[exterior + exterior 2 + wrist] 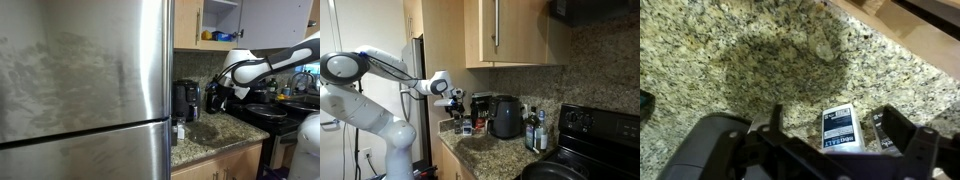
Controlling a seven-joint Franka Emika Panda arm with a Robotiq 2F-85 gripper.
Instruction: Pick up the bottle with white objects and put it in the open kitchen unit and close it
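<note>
Plenty of bare worktop (730,60) up to its straight edge. Hovered with gripper (837,140) spread wide (clamped on nothing), bottle with white objects (840,125) below that gap. Found kitchen unit (222,18) open above the worktop's back edge.

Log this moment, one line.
phase: pre-grasp | pincer: open, above pale bottle on granite counter | bottle: not gripped | wall cabinet: open
</note>
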